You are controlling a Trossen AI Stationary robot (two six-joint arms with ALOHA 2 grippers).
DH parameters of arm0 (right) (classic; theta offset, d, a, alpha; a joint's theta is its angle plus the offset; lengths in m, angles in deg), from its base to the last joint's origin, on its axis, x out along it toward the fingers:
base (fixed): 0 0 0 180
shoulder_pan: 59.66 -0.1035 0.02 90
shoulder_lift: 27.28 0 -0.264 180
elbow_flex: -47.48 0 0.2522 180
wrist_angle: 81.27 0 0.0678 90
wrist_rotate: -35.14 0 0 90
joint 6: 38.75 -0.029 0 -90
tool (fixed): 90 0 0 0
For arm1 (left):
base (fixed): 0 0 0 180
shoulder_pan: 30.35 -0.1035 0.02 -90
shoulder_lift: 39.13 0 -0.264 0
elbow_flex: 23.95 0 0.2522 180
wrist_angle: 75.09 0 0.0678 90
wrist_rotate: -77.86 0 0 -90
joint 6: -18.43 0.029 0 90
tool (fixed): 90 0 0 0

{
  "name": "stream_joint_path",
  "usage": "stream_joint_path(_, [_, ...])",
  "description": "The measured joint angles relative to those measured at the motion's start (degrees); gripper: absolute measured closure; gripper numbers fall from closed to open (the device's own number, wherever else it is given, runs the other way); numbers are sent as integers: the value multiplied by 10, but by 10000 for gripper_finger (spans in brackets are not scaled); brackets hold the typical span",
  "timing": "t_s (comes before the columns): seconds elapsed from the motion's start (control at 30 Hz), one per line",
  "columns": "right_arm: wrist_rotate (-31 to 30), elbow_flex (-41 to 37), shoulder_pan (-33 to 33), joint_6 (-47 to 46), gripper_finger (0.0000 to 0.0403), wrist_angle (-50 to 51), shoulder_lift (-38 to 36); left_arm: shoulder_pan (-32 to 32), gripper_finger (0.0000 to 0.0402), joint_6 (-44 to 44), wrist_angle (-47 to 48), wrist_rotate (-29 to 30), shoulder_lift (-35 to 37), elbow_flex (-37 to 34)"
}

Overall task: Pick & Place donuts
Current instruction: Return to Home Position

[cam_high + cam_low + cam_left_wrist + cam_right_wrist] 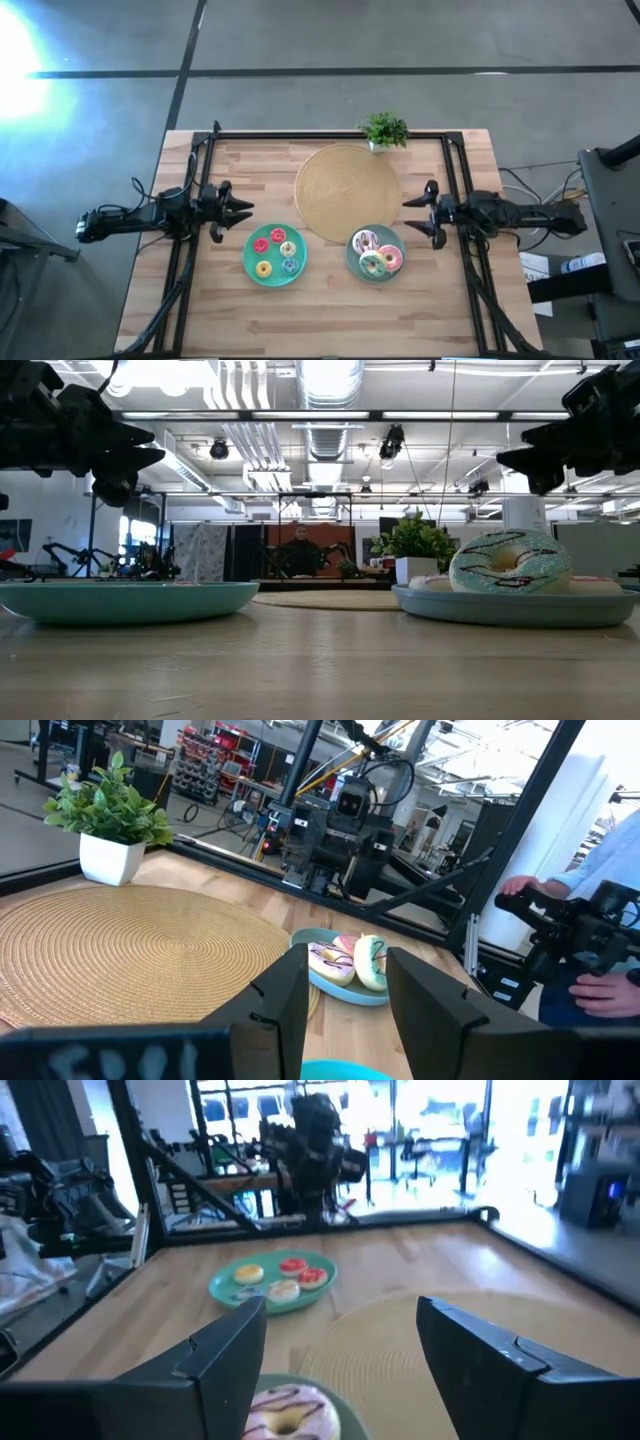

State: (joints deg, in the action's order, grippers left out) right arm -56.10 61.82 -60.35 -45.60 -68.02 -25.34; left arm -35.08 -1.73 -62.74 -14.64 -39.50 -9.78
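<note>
Over the bench (330, 315), left side: left hand (243, 211) hovers just beside the teal plate (273, 282), fingers (283, 1010) spread apart and empty. Right side: right hand (411, 213) hovers near the grey-green plate (351, 258), also spread and empty, as I read it off its wrist view. In the low view both hands hang clear above the wood.

Tiny donuts (278, 236) lie on the teal plate, among them a red donut (262, 245), a yellow donut (264, 268) and a blue donut (290, 265). The grey-green plate holds three larger ones packed together: white sprinkled donut (365, 241), pink donut (390, 257), green-iced donut (372, 265).

Round woven mat (347, 192) lies between the hands, behind both plates. Potted plant (384, 130) stands at its far edge.
</note>
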Motion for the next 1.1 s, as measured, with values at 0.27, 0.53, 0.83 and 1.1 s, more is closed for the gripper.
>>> stream_joint_path(0.27, [14, 0, -2, 34, 150, 2, -20, 0, 291, 0, 0, 0, 0, 0])
stream_joint_path(0.53, [15, 0, -5, 60, 157, 2, -20, 0, 291, 0, 0, 0, 0, 0])
stream_joint_path(0.83, [15, 0, -5, 55, 149, 2, -14, 0, 291, 0, 0, 0, 0, 0])
stream_joint_path(1.1, [14, 0, -5, 54, 155, 1, -7, 0, 291, 0, 0, 0, 0, 0])
